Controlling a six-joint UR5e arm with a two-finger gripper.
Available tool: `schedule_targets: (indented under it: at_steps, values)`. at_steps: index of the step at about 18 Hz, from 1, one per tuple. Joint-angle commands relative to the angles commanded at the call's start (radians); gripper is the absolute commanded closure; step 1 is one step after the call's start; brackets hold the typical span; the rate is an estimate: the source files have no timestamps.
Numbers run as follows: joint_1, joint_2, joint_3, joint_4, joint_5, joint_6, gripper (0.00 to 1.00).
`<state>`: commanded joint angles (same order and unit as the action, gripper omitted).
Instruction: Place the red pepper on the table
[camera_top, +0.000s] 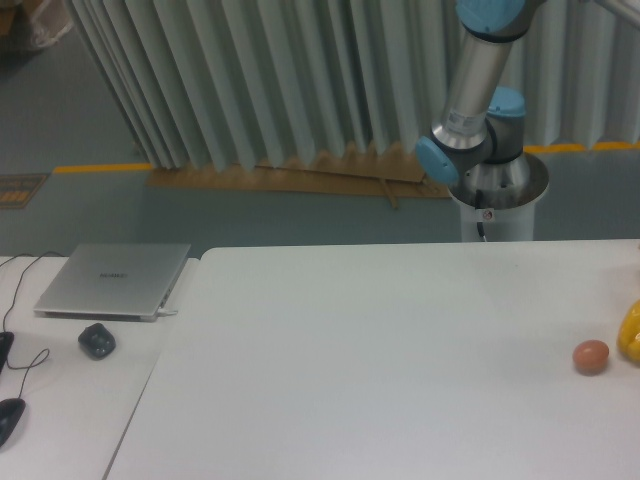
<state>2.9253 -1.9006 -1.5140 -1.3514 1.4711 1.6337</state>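
The red pepper is out of view. The white table (380, 360) fills the lower right of the camera view. Only the arm's base and lower links (478, 110) show, behind the table's far edge at the upper right; the gripper itself is outside the frame.
A small orange-pink egg-like ball (591, 356) lies near the table's right edge, with a yellow object (630, 332) just beyond it, cut off by the frame. On the smaller desk to the left are a closed laptop (113, 280), a dark mouse (97, 341) and cables.
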Motion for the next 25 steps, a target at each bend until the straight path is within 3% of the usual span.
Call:
schedule_targets:
  at_steps: [6,10,20,25]
  values:
    - [-0.054,0.051,0.009,-0.063,-0.011,-0.024,0.76]
    - [-0.106,0.074,0.015,-0.071,-0.012,-0.084,0.76]
    - [-0.288,0.068,0.032,-0.061,-0.009,-0.124,0.75]
    - [-0.373,0.023,0.037,-0.022,0.000,-0.129,0.75]
